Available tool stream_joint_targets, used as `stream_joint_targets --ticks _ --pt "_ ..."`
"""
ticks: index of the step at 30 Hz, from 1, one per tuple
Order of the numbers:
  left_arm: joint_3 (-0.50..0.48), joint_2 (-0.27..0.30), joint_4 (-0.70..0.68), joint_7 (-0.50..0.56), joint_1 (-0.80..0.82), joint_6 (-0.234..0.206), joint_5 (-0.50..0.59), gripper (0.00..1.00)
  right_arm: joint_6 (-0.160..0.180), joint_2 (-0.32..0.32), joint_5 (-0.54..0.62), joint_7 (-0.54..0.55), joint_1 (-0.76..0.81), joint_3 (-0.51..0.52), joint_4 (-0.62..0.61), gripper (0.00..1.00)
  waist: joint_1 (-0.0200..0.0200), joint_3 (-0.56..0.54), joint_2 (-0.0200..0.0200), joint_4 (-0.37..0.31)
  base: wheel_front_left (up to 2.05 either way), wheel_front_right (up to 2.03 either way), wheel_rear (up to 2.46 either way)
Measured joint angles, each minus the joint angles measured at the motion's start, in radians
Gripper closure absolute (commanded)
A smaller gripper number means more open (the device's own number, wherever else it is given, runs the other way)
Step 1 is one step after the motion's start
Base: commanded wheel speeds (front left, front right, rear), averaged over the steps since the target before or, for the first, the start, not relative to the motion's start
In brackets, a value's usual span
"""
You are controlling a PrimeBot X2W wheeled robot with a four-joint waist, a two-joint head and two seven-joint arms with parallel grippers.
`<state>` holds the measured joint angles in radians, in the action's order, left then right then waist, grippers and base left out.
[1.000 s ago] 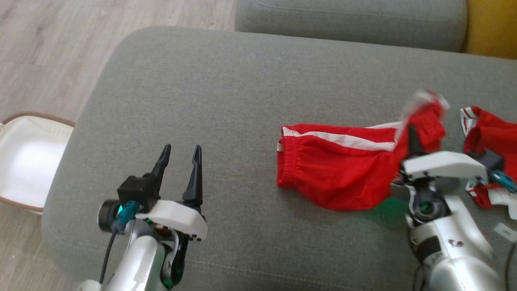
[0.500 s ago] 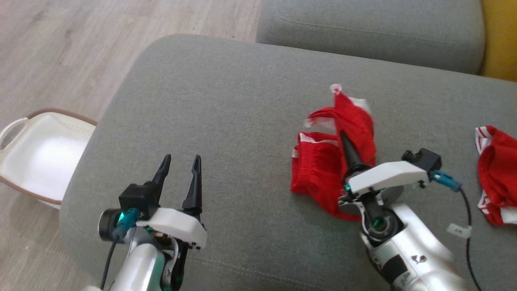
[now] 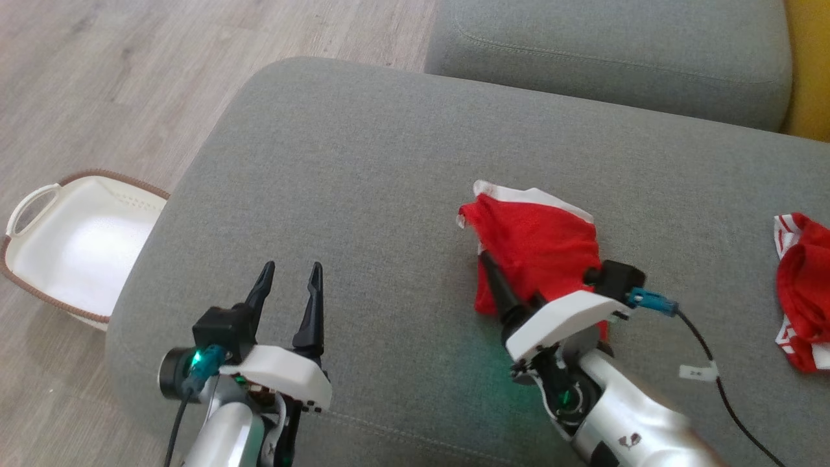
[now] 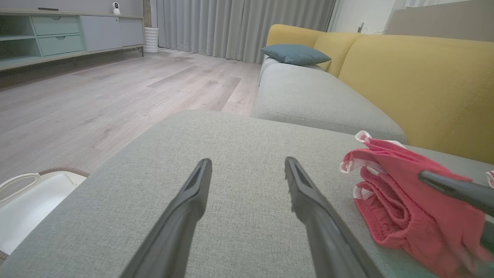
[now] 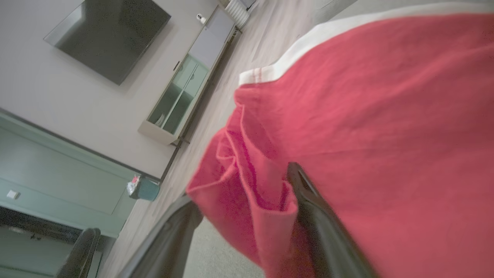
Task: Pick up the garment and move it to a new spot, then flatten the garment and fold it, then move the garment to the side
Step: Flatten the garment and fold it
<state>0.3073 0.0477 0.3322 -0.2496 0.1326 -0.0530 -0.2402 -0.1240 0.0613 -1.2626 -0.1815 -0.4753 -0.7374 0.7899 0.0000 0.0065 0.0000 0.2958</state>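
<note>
The garment [image 3: 535, 243] is a pair of red shorts with white trim, lying folded over on the grey sofa cushion [image 3: 363, 168]. It also shows in the left wrist view as the red garment [image 4: 401, 204]. My right gripper [image 3: 509, 280] sits at the garment's near-left edge. In the right wrist view the right gripper [image 5: 243, 185] has its fingers spread apart, with a loose fold of the garment [image 5: 366, 116] sagging between them. My left gripper [image 3: 288, 285] stands open above bare cushion, well left of the garment. The left gripper [image 4: 247, 170] holds nothing.
A second red and white cloth [image 3: 801, 298] lies at the cushion's right edge. A white basket [image 3: 71, 246] stands on the wooden floor to the left. Another grey cushion [image 3: 609, 45] and the yellow sofa back [image 4: 424, 85] lie beyond.
My right gripper swept the garment's right part leftwards over the rest, folding it, then opened its fingers. The head camera shifted. The left gripper moved slightly leftwards.
</note>
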Motion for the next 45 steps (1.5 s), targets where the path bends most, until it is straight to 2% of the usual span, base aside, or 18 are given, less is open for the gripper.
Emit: stream_joint_targets --ticks 7,12,16,20,25,30,35,39,42,45 --pt "0.006 0.000 0.000 0.000 0.000 0.000 0.000 0.00 0.000 0.000 -0.030 0.006 -0.013 -0.137 0.034 0.00 0.0000 0.001 0.0000 0.001 0.00 0.00 0.00" --pt "0.010 0.000 0.000 0.000 0.000 -0.001 -0.002 0.00 0.000 0.001 -0.109 0.071 -0.034 -0.231 0.100 0.00 0.0000 0.007 0.0000 0.000 0.00 0.00 0.00" --pt "0.012 0.000 0.000 0.000 0.000 -0.001 -0.012 0.00 0.000 0.001 -0.129 0.074 -0.061 -0.303 0.115 0.00 0.0000 0.010 0.0000 -0.009 0.00 0.00 0.00" --pt "0.008 0.000 -0.001 0.000 0.000 -0.006 -0.012 0.00 0.000 0.000 -0.146 -0.003 -0.097 -0.333 0.136 0.00 0.0000 0.006 0.0000 -0.028 0.00 0.00 0.00" --pt "-0.002 0.000 -0.018 0.000 0.000 -0.010 -0.018 0.00 0.000 0.000 -0.048 -0.063 -0.198 -0.324 0.199 0.00 0.0000 -0.003 0.0000 -0.064 0.00 0.00 0.00" --pt "-0.030 -0.001 -0.067 0.000 -0.001 -0.013 -0.024 0.00 0.000 0.034 0.176 -0.066 -0.255 -0.123 0.204 0.00 0.0000 -0.016 0.0000 -0.110 0.00 0.00 0.00" --pt "-0.038 -0.001 -0.109 0.000 -0.003 -0.013 -0.027 0.00 0.000 0.106 0.478 -0.067 -0.204 0.144 0.105 0.00 0.0000 -0.024 0.0000 -0.156 0.00 0.00 0.00" --pt "-0.047 -0.002 -0.126 0.000 -0.006 -0.013 -0.027 0.00 0.000 0.101 0.696 -0.068 -0.057 0.348 -0.003 0.00 0.0000 -0.026 0.0000 -0.185 0.00 0.00 0.00" --pt "-0.055 -0.002 -0.132 0.000 -0.009 -0.012 -0.027 0.00 0.000 0.066 0.825 -0.069 0.065 0.482 -0.084 0.00 0.0000 -0.026 0.0000 -0.202 0.00 0.00 0.00" --pt "-0.057 -0.002 -0.133 0.000 -0.013 -0.008 -0.028 0.00 0.000 0.041 0.901 -0.069 0.133 0.545 -0.143 0.00 0.0000 -0.026 0.0000 -0.212 0.00 0.00 0.00"
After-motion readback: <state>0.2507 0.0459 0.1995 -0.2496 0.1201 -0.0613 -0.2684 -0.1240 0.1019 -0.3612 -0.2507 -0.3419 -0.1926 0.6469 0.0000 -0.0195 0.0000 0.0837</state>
